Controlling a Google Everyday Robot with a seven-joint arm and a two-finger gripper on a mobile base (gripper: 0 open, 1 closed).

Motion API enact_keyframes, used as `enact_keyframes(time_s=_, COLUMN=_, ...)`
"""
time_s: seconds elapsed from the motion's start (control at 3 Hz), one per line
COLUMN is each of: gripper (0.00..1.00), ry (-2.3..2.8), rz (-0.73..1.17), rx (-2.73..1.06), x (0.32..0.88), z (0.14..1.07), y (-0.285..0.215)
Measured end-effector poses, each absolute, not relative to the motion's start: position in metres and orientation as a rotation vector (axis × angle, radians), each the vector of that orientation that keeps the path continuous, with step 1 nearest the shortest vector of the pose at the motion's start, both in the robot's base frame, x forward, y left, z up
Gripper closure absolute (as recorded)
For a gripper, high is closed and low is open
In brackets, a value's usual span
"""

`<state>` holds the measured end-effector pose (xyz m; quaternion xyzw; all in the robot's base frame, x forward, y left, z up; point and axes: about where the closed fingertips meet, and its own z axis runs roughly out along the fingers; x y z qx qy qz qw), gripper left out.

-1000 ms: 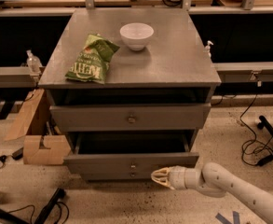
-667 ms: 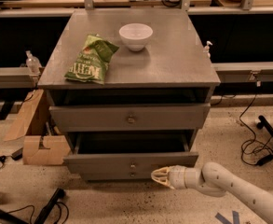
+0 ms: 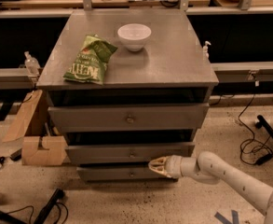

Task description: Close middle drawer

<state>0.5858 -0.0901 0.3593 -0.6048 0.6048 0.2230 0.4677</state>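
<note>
The grey cabinet (image 3: pixel 173 69) has three drawers. The middle drawer (image 3: pixel 98 154) has a low front with a small brass knob (image 3: pixel 133 154). It stands slightly out, with a dark gap above it. My gripper (image 3: pixel 155 166) reaches in from the lower right on a white arm (image 3: pixel 229 174). Its pale fingers are shut to a point at the lower edge of the middle drawer's front, right of the knob. The taller top drawer (image 3: pixel 89 119) also stands slightly out. The narrow bottom drawer front (image 3: pixel 108 173) shows below.
A green chip bag (image 3: pixel 89 59) and a white bowl (image 3: pixel 134 35) lie on the cabinet top. Cardboard boxes (image 3: pixel 38 148) stand on the floor at the left. Cables (image 3: pixel 252 148) lie on the floor at the right, dark stands (image 3: pixel 47 209) at the lower left.
The middle drawer has slid inward, uncovering the bottom drawer front beneath it. My gripper has moved forward with it toward the cabinet.
</note>
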Motion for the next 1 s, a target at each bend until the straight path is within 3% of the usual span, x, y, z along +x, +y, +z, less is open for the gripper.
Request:
enact_keyframes(time_s=0.67, gripper=1.0, ry=1.441, rz=0.531, rx=-1.5, x=0.648, z=0.365, y=-0.075)
enact_keyframes(time_s=1.0, gripper=1.0, ry=1.441, rz=0.531, rx=-1.5, x=0.639, z=0.365, y=-0.076)
